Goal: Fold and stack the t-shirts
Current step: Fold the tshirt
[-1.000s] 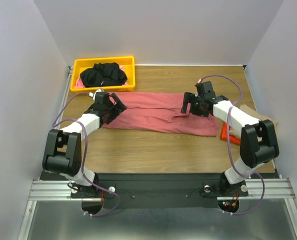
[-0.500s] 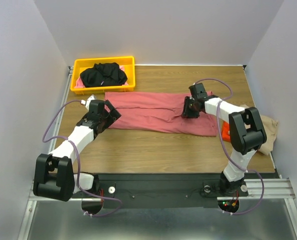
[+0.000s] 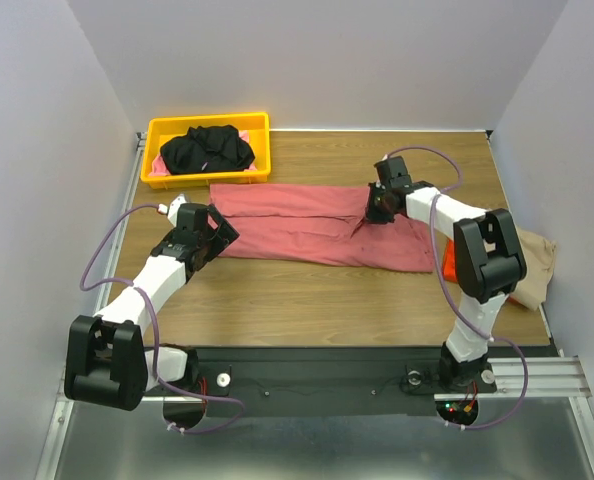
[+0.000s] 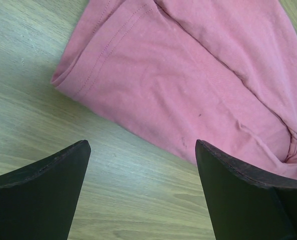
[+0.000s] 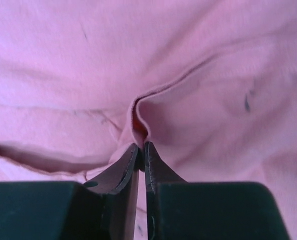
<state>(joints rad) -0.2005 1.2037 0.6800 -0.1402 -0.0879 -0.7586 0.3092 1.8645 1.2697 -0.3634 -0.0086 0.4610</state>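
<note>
A large dusty-red t-shirt (image 3: pixel 307 222) lies folded lengthwise across the middle of the table. My right gripper (image 3: pixel 375 214) is shut on a pinched fold of this shirt (image 5: pixel 198 75) near its right half; the cloth bunches up between the fingertips (image 5: pixel 131 157). My left gripper (image 3: pixel 217 228) hovers open at the shirt's left end, with the hemmed corner (image 4: pixel 188 75) just beyond its fingers (image 4: pixel 233 185) and bare wood between them. A black t-shirt (image 3: pixel 207 149) sits crumpled in the yellow bin. A tan t-shirt (image 3: pixel 532 262) lies at the table's right edge, partly hidden by my right arm.
The yellow plastic bin (image 3: pixel 158 129) stands at the back left, with a bit of pink cloth (image 3: pixel 160 165) under the black shirt. An orange item (image 3: pixel 447 265) lies beside the tan shirt under my right arm. Grey walls enclose the wooden table (image 3: pixel 317 300).
My right gripper moved back and left a little over the red shirt and shut on a fold of it. My left arm drew back toward the shirt's left end, still open.
</note>
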